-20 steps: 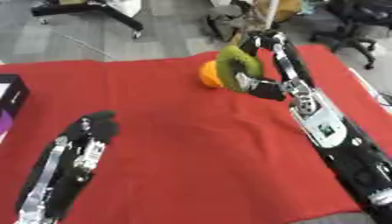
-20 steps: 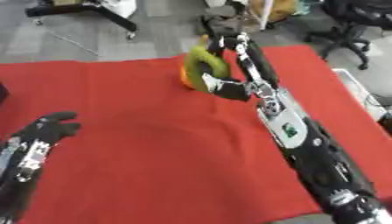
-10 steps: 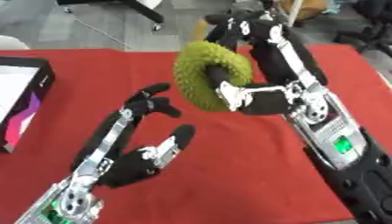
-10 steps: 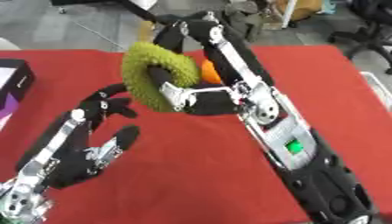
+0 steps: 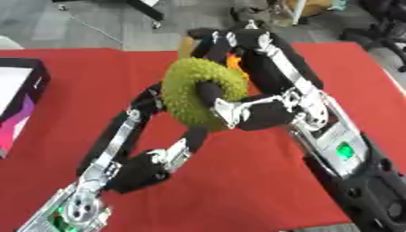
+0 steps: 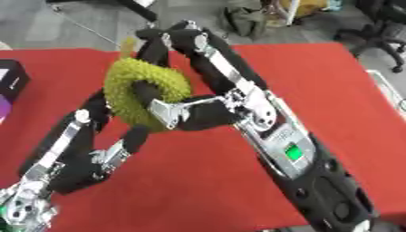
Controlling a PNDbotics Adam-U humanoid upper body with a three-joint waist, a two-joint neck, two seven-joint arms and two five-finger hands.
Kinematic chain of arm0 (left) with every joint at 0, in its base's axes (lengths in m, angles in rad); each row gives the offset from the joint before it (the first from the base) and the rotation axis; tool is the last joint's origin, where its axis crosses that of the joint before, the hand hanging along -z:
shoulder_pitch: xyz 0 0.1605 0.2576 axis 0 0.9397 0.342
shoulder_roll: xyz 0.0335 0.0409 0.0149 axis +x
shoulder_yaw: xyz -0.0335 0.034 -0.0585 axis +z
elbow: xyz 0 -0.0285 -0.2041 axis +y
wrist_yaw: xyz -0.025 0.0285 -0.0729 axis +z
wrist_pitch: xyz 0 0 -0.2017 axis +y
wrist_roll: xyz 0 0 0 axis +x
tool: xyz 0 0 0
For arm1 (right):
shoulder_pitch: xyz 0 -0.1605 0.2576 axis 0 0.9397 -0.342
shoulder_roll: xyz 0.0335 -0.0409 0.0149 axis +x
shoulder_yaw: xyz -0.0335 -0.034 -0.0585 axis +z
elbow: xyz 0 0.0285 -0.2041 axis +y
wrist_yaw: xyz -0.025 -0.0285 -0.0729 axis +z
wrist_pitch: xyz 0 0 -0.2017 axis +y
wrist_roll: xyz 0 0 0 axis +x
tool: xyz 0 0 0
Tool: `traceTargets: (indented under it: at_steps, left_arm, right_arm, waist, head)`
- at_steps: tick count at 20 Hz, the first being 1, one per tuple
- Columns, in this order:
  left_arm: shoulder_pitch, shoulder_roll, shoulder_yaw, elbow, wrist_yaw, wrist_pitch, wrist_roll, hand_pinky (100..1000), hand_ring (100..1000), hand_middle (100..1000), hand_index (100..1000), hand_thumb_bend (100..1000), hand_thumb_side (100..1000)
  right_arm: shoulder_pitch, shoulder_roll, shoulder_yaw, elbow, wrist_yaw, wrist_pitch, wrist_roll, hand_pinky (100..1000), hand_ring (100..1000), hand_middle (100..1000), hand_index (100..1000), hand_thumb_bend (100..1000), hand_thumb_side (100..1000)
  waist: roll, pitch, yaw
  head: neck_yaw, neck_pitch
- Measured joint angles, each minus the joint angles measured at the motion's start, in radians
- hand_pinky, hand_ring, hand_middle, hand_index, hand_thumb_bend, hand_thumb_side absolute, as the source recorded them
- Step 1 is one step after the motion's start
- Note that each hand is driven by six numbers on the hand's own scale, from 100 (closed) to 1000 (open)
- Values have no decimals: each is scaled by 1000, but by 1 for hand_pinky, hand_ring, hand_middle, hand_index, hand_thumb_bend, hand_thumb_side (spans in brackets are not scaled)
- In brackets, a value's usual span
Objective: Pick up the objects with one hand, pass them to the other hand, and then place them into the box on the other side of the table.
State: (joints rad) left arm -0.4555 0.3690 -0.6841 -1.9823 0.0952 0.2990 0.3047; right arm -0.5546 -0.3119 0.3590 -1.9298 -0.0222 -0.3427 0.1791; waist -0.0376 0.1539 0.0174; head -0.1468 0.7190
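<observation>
**Ring held by the right hand above the red cloth**

The right hand [image 5: 262, 111] is clamped on the ring [image 5: 202, 97]: one digit passes through the hole and the long fingers arch over the ring's far side (their tips lie near the top of the frame). The ring is green-yellow and bristly, standing on edge and raised off the cloth [image 5: 238, 181]. The left hand [image 5: 147, 165] reaches up from the lower left; its fingers [image 5: 147, 102] lie against the ring's left rim and its thumb [image 5: 190, 136] meets the lower edge, but they are spread open, not closed about the ring (how far the fingers wrap behind it cannot be told).

Half a second ago the left hand was spread open beneath the ring, with a gap between them; the right hand has since brought the ring to it. One second ago it was raised above the cloth at the lower left, while the right hand held the ring at the far edge of the table.

An orange object [image 5: 234, 61] shows just behind the ring, partly hidden by the right fingers. A dark box [image 5: 36, 86] with a white and magenta interior sits at the left edge of the cloth, well apart from the hands.
</observation>
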Motion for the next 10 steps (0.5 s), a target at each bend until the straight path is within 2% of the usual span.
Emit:
traceTargets:
  at_steps: [6,10]
  left_arm:
    - [68,0,23,0,62,15,118,991,899,943,666,481,672]
    - [71,0,38,0,98,-1,164,996,906,956,672,495,670]
  right_arm:
    - [0,0,0,0,0,2,3,895,601,258,421,100,115]
    - [0,2,0,1,-1,6,7,899,601,256,421,100,119]
  waist:
    - [5,6,-2]
    - [5,6,-1]
  head:
    - [0,0]
    - [-1,0]
